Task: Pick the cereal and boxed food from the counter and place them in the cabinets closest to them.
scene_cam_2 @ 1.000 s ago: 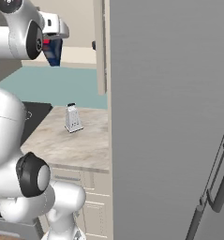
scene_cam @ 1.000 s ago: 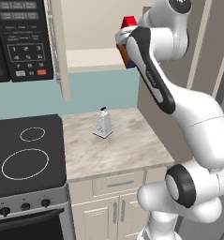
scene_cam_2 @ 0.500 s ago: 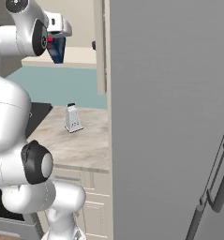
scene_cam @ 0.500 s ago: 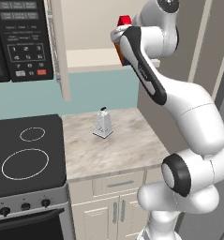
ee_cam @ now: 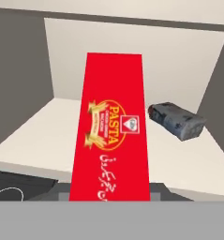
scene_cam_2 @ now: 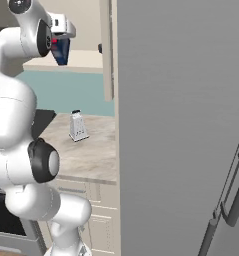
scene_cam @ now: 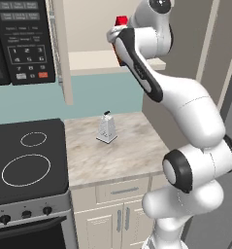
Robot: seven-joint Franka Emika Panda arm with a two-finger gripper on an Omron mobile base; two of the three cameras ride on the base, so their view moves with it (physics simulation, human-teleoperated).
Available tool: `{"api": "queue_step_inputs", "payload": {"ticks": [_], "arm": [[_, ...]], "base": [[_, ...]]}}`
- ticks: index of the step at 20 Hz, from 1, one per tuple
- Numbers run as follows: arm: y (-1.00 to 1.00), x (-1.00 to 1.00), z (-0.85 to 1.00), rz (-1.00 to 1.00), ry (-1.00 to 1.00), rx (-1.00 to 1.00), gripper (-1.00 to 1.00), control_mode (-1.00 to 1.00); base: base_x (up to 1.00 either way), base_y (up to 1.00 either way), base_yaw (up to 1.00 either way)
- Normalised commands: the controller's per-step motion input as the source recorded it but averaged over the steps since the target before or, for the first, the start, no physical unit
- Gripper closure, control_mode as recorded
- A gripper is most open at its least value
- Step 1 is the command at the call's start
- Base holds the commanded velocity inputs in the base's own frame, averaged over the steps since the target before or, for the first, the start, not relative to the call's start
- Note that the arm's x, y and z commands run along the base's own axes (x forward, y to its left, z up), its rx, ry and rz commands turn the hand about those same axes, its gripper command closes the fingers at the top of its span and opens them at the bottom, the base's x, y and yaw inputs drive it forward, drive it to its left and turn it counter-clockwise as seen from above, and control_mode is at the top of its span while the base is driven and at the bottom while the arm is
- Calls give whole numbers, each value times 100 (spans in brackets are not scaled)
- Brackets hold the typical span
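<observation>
1. Now the arm has swung up and in over the last second. The boxed food (ee_cam: pixel 111 126) has risen and drifted toward the open cabinet, and it hangs just off the front edge of the shelf (ee_cam: pixel 38 136).
2. The tool (scene_cam_2: pixel 60 41) is closed on the boxed food. I see the box's red pasta face running straight out from the hand in the hand view, and its dark blue side hanging under the white hand in the right base view. Nothing looks to have slipped during the lift.
3. The box is above the shelf's level and not touching it. Bare shelf board lies straight beyond it, so the way in reads as free.
4. A dark grey mottled packet (ee_cam: pixel 176 121) lies on the shelf, off to the right of the box as the hand view frames it, and apart from it. I judge that it is the only thing there I could bump if I drift that way.
5. Well below the shelf, the grater (scene_cam: pixel 107 127) stands upright on the surface (scene_cam: pixel 132 151), where it stood a second ago. The move was all in the arm.
6. For the task, I take the carry as nearly done. What is left is to push the box in over the shelf, lower it until it rests on the board, then let go.
7. The risk I see is letting go while the box overhangs the shelf's front edge, since a tall narrow box could tip back out.
</observation>
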Motion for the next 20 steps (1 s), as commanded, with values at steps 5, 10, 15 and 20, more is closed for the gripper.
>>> {"api": "queue_step_inputs", "payload": {"ticks": [5, 10, 15, 20], "arm": [[12, 19, -20, 0, 0, 0, 100, -100], [6, 38, -9, -1, 0, 0, 100, -100], [2, 46, -4, -2, 0, 0, 100, -100], [1, 49, -5, -2, 0, 0, 100, -100]], "base": [[0, 0, 0], [0, 0, 0], [0, 0, 0], [0, 0, 0]]}}
